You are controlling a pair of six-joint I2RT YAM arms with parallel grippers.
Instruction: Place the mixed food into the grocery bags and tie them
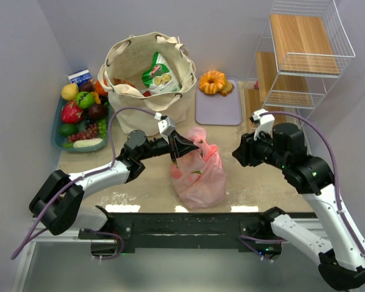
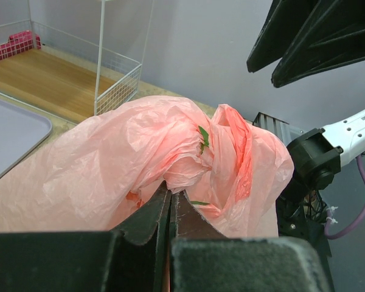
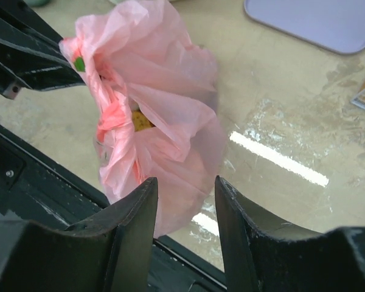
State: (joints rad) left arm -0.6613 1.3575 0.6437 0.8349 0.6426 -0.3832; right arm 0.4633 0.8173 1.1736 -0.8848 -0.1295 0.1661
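The pink plastic bag (image 1: 201,173) sits bunched near the table's front edge, with something yellow (image 3: 142,119) showing inside it. My left gripper (image 1: 176,151) is shut on the bag's gathered top (image 2: 182,173), a strip of pink film between its fingers. My right gripper (image 3: 184,182) hangs open to the right of the bag (image 3: 164,109), with nothing between its fingers. The cream canvas tote (image 1: 140,91) stands at the back with a green-and-white snack packet (image 1: 161,76) inside. An orange ring-shaped cake (image 1: 212,81) lies on a lavender tray (image 1: 219,108).
A teal basket (image 1: 58,137) of fruit sits at the far left, with a blue-and-white carton (image 1: 80,76) behind it. A white wire rack with wooden shelves (image 1: 304,48) stands at the back right. The black frame rail (image 1: 182,222) runs along the table's near edge.
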